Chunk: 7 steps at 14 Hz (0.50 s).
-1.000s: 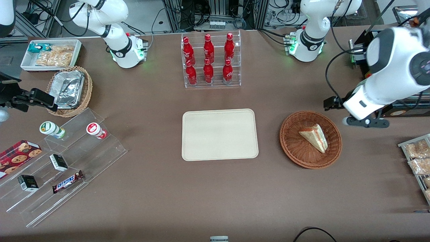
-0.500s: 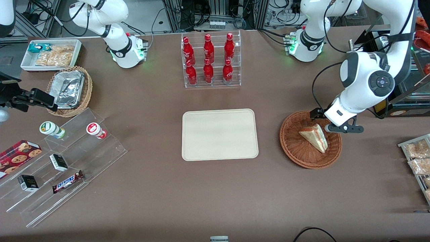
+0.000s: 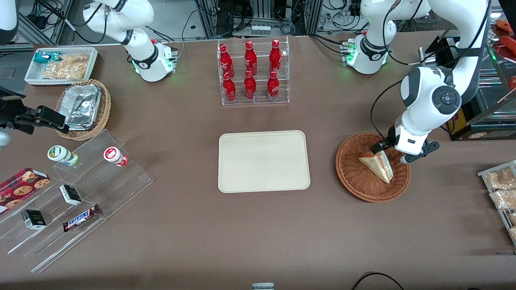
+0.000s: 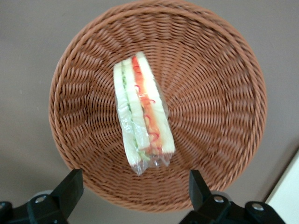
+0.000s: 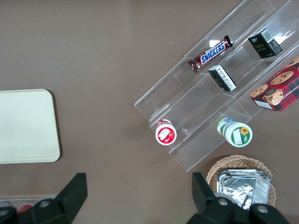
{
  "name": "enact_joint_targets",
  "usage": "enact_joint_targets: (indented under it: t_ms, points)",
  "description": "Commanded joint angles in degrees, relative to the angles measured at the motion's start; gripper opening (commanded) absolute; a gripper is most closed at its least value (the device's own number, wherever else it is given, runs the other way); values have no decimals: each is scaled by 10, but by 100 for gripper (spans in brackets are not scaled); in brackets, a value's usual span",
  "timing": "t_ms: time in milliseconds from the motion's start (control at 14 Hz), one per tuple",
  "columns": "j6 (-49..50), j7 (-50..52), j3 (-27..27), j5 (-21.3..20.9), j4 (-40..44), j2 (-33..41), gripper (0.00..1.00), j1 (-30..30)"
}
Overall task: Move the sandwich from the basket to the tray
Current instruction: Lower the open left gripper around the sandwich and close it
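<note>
Sandwich lying in the reddish-brown woven basket, a wrapped triangular wedge with pale bread and red, orange and green filling along its cut edge; in the left wrist view resting on its side near the middle of the basket floor, touching nothing but the wicker. Gripper hanging well above the basket's edge farther from the front camera, over the blunt end of the wedge, with fingers spread wide and apart from the sandwich, pinching nothing. Beige tray lying flat on the brown table, beside the basket toward the parked arm's end, apart from it, nothing on it. Farther from the front camera than the tray, a clear rack of red bottles. Toward the parked arm's end, a clear stepped display with a Snickers bar, small dark boxes, two round cups and a cookie box; farther from the camera, a tan wicker basket with foil containers and a white bin of snack bags.
</note>
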State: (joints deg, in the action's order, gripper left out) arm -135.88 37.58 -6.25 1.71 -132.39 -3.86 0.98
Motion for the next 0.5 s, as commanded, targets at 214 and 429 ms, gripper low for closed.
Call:
enact_joint_targets:
  t_ms: [214, 429]
  points:
    - [-65, 157, -2, 6, -5, -36, 100, 0]
    - [-112, 160, -2, 6, 0, -73, 100, 0]
